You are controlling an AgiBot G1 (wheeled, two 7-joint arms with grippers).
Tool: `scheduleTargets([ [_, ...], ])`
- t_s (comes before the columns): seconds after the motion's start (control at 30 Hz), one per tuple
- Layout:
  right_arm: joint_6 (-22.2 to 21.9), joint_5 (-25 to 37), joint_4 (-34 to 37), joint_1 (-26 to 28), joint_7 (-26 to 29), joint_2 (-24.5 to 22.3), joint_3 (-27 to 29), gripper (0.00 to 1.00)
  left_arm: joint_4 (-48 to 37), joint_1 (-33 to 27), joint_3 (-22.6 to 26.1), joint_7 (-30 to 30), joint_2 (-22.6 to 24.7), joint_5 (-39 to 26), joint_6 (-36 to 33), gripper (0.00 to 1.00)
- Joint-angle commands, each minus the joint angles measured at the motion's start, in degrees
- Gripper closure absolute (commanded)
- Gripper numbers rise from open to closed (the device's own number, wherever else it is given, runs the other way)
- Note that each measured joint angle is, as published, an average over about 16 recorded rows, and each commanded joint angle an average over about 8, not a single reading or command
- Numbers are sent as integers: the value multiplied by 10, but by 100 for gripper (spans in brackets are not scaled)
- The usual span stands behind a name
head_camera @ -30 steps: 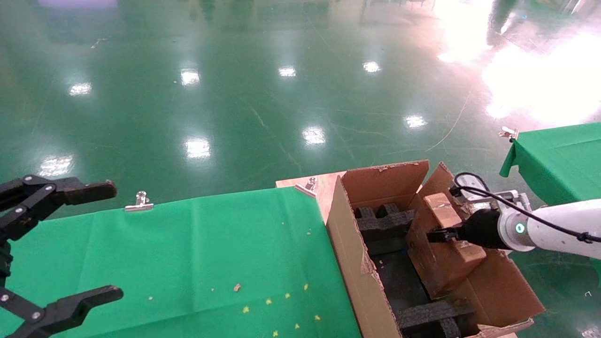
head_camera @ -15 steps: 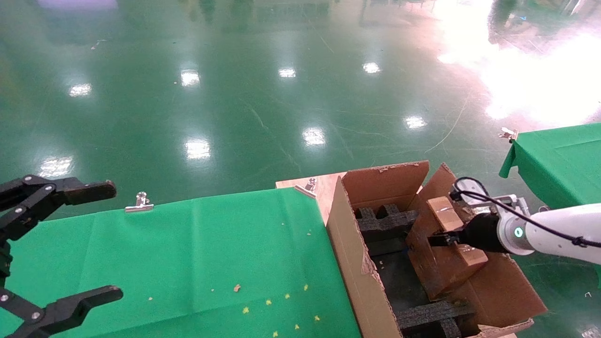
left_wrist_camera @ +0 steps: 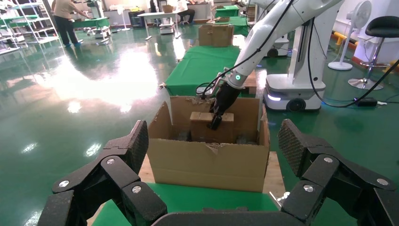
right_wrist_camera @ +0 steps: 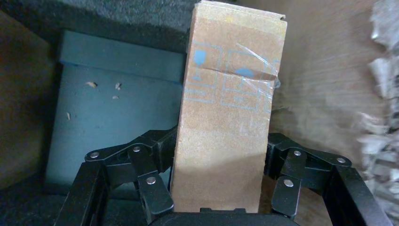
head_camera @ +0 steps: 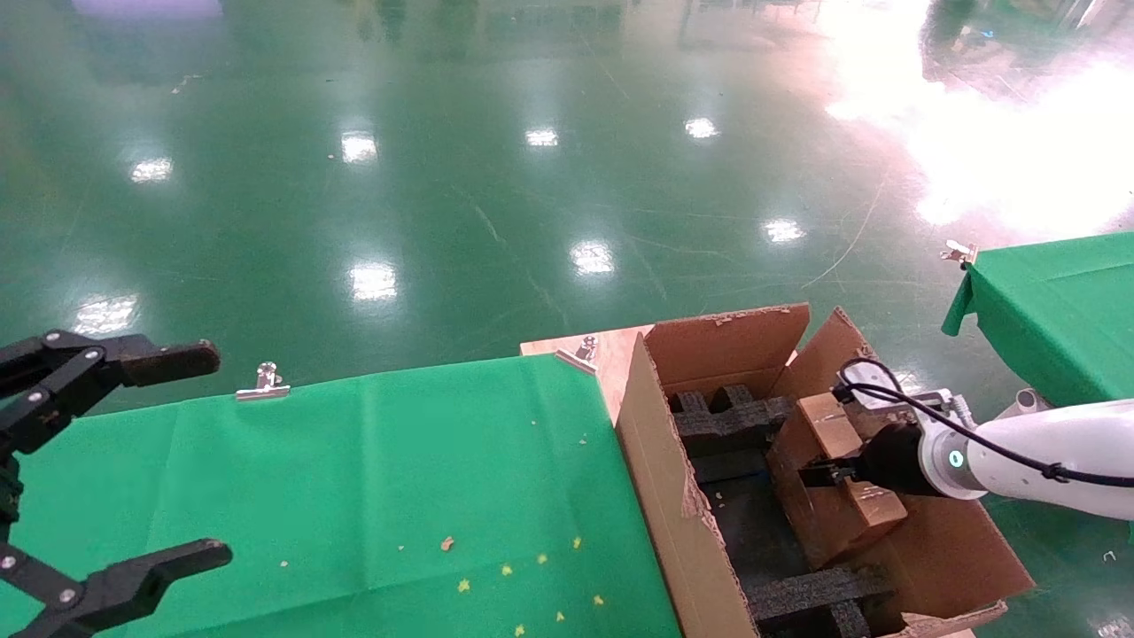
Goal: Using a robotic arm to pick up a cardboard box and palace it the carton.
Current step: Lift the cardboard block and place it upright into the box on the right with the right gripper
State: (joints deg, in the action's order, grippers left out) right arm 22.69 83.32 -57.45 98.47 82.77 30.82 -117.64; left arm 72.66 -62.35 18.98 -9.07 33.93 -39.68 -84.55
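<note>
My right gripper (head_camera: pixel 819 472), on the white arm (head_camera: pixel 1045 461), is shut on the small brown cardboard box (head_camera: pixel 828 496). It holds the box on edge and tilted inside the large carton (head_camera: pixel 660 478), above black foam inserts (head_camera: pixel 731 416). In the right wrist view the fingers (right_wrist_camera: pixel 157 150) press both sides of the box (right_wrist_camera: pixel 228 108), with my right gripper (right_wrist_camera: pixel 221 157) around its near end. The left wrist view shows the carton (left_wrist_camera: pixel 207 160) with the box (left_wrist_camera: pixel 202 127) and my right gripper (left_wrist_camera: pixel 216 120) inside it. My left gripper (head_camera: pixel 177 456) is open and empty at the far left.
The carton stands at the right end of a green-clothed table (head_camera: pixel 354 478), on a wooden board (head_camera: pixel 607 354). Metal clips (head_camera: pixel 263 381) hold the cloth's far edge. A second green table (head_camera: pixel 1054 301) is at the right. Shiny green floor lies beyond.
My right arm has moved down and a little left, and the cardboard box sits deeper in the carton. My left gripper has not moved.
</note>
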Motion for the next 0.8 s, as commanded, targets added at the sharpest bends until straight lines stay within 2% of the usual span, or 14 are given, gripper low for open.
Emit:
scheduleTargets([
  [0.03,0,-3,4,-5,-4,4,0,100,0,0,0,0,0,0,0,0],
  [0.13,3,-8,9,-9,-9,6,0,100,0,0,0,0,0,0,0,0],
  [0.17,4,-10,10,-10,-10,6,1,96,0,0,0,0,0,0,0,0],
  [0.4,10,-20,15,-14,-16,8,3,8,0,0,0,0,0,0,0,0],
  [0.43,11,-20,15,-14,-17,8,3,0,0,0,0,0,0,0,0,0],
  [0.8,11,-19,14,-13,-16,7,3,0,0,0,0,0,0,0,0,0],
])
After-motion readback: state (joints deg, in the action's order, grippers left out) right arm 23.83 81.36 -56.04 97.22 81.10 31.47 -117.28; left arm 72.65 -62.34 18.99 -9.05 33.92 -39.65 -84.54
